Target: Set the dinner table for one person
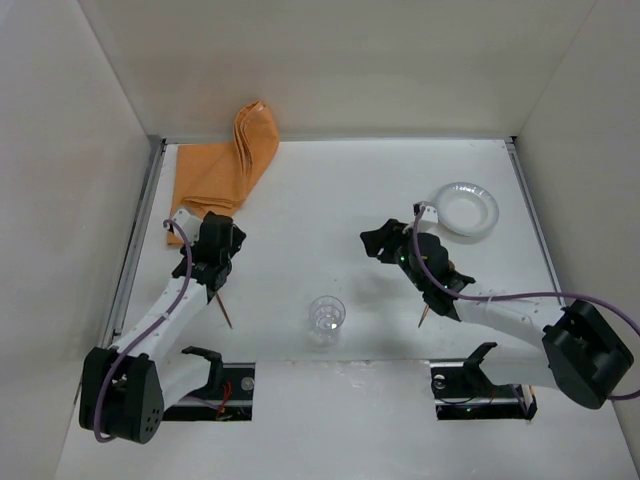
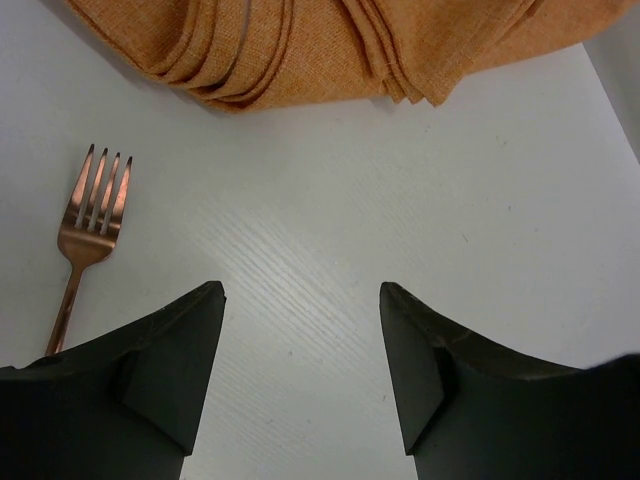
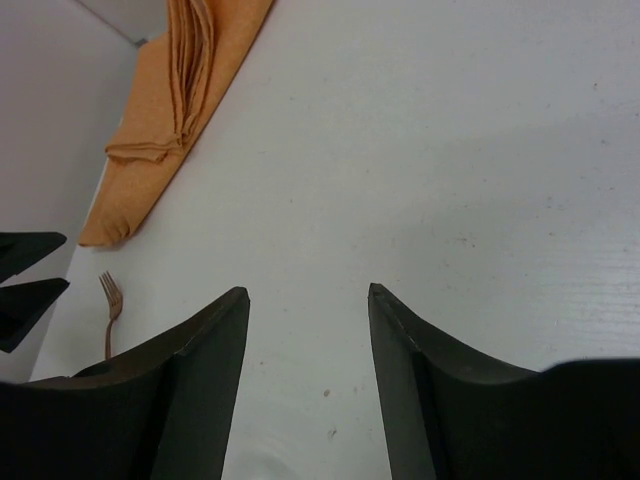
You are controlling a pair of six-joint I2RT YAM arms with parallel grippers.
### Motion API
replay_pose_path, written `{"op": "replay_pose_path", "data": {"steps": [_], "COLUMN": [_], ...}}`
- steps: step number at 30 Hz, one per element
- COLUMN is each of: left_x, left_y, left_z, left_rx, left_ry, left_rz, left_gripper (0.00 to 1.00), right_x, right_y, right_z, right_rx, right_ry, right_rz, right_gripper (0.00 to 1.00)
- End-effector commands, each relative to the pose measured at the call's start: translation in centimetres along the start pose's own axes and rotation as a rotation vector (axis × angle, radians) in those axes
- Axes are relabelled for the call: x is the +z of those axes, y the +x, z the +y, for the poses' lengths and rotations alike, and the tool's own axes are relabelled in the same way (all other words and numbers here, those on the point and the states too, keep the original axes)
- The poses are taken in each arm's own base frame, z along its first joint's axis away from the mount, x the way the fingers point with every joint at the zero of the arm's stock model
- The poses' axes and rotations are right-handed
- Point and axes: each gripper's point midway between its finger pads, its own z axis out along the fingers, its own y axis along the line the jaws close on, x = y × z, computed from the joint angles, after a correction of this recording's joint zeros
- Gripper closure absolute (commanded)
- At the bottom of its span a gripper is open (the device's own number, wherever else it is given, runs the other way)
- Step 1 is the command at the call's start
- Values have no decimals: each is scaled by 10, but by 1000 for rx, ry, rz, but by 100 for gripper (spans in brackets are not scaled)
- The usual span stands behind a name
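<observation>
The left gripper (image 2: 300, 292) and right gripper (image 3: 305, 292) are hanging wide open, empty. The left is facing the bunched placemat (image 2: 330, 50); spreading it flat probably comes next.

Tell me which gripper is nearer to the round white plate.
Right. In the top view the right gripper hovers just left of the round white plate; the left gripper is far across the table, beside the folded orange cloth placemat.
</observation>
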Motion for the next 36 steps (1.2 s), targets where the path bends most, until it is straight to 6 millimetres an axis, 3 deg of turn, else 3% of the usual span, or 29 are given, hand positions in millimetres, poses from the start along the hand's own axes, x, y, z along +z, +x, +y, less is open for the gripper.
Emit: {"op": "replay_pose_path", "data": {"steps": [1,5,11,13,16,22,24,30,36], "left_x": [0,5,27,37,55,98,111,145,156], "left_y": [-16,-21,-20,-21,-27,-38,-41,-45,-41], "left_z": [-29,-46,-57,-63,-73,-80,-86,-87,-82], "left_rx": [-61,-100,-167,-209,-259,-333,-348,-356,-365], "left_ry": [77,114,106,105,114,86,94,62,38], "left_rz": [-18,-21,-20,-6,-8,-1,5,16,38], "left_gripper": [38,39,40,41,42,43,43,45,47], "right_x": [2,5,4,5,4,4,3,5,6], "right_y": [-14,-8,-5,-2,-2,-7,-8,-7,-5], "right_z": [12,14,20,18,22,13,11,11,11], "right_rx": [26,17,-6,-5,-11,13,9,7,9], "right_ry": [-50,-66,-97,-91,-103,-81,-76,-78,-77], "right_rz": [-44,-20,5,19,24,6,-3,5,14], "right_gripper": [43,53,89,93,89,54,48,45,45]}}
